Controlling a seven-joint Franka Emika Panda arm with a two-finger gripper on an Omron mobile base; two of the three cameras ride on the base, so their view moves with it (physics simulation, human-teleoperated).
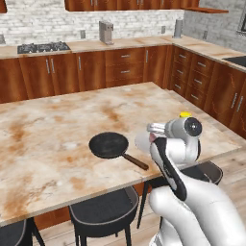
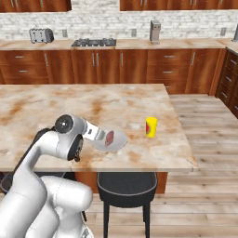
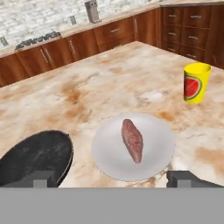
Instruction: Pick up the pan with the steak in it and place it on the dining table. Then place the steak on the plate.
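Table [image 1: 57,144]: carries all below.
Pan [image 1: 109,144]: set down on it, bare, handle toward my base; that step done.
Plate [image 3: 153,153]: just beside pan.
Steak [image 3: 132,140]: on plate, long axis running away from me; nothing left, I judge.
My gripper [image 3: 111,178]: wide open, holding nothing.

White brick wall [image 2: 116,21] behind wood cabinets [image 2: 139,65] with marble counters, a gas hob [image 2: 93,42], toaster [image 2: 39,35], black stools [image 1: 103,211], and light plank floor [image 2: 204,186].
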